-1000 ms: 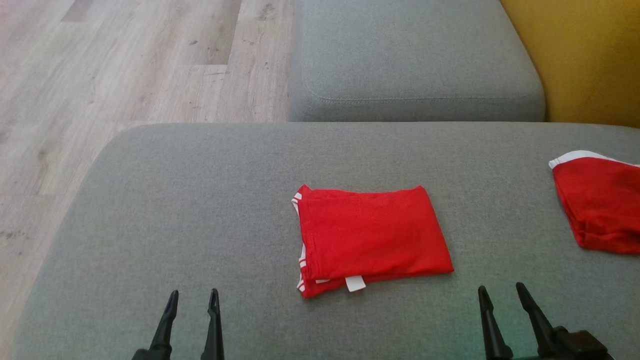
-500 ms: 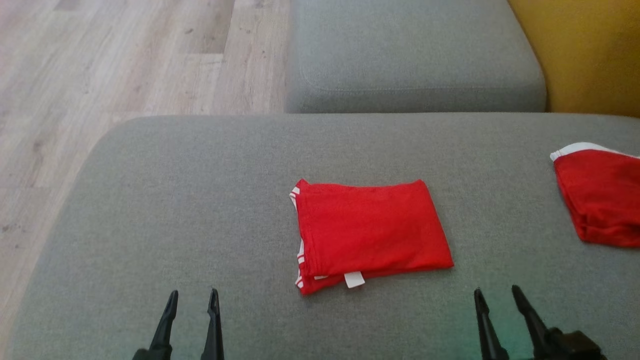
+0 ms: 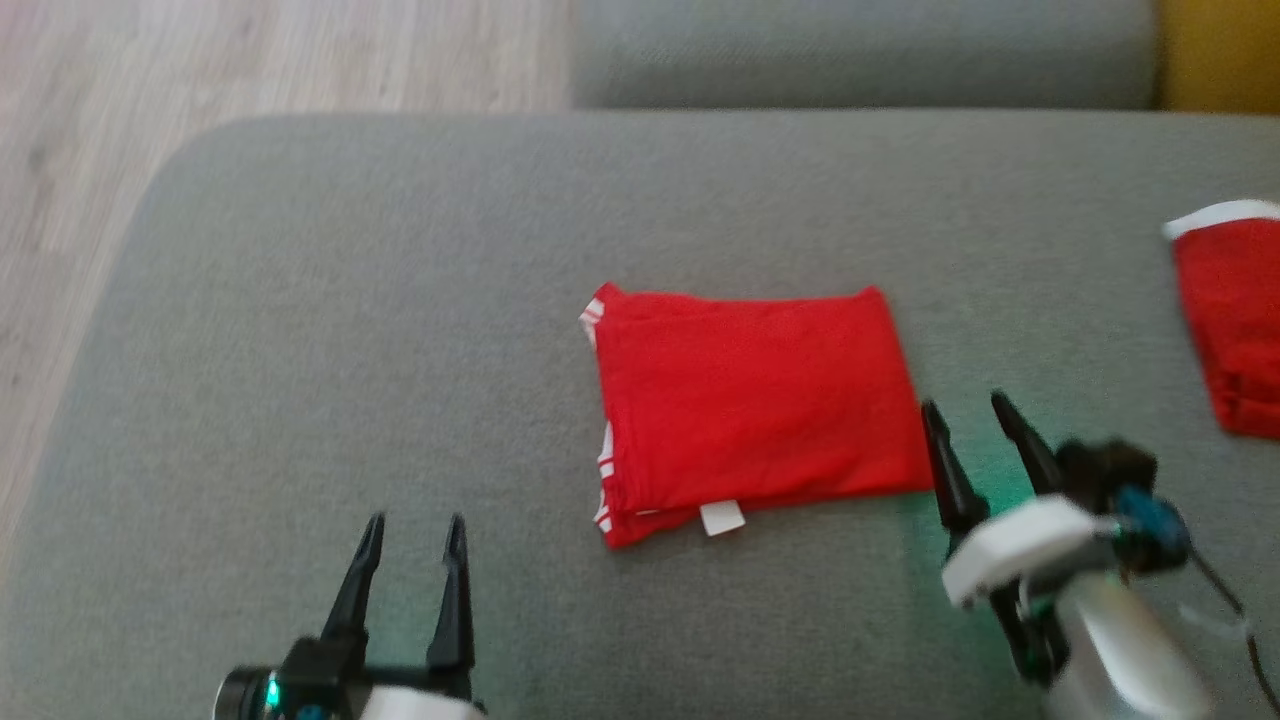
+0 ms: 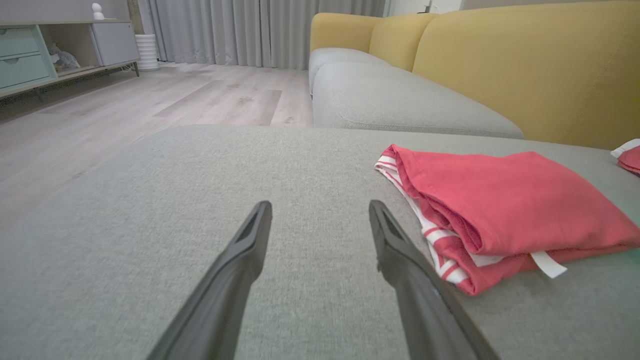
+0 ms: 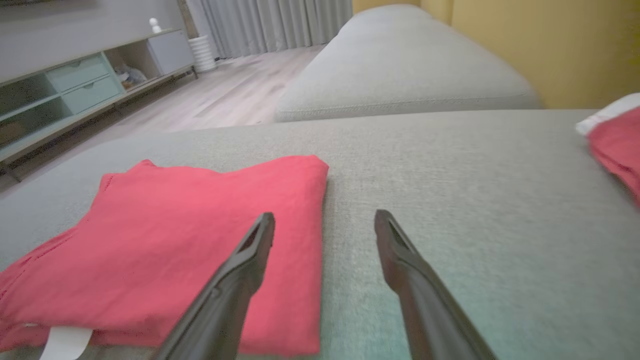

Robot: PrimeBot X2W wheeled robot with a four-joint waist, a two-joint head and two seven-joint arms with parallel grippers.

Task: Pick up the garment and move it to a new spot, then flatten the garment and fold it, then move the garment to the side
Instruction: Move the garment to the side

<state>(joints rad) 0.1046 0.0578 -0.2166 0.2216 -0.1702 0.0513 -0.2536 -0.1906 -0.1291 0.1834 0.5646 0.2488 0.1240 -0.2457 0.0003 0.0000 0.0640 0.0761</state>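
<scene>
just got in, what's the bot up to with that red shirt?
Nothing is held. The garment lies folded on the grey cushion. Both grippers are open: the right gripper is at its right edge, the left gripper apart on its left. Another red cloth lies far right. Moving the folded one aside looks like what is left.

the garment (image 3: 755, 395) is laid folded into a flat red rectangle on the grey cushion (image 3: 350, 350), striped trim (image 3: 604, 470) at 9 o'clock, white tag (image 3: 722, 518) at 6 o'clock.
</scene>
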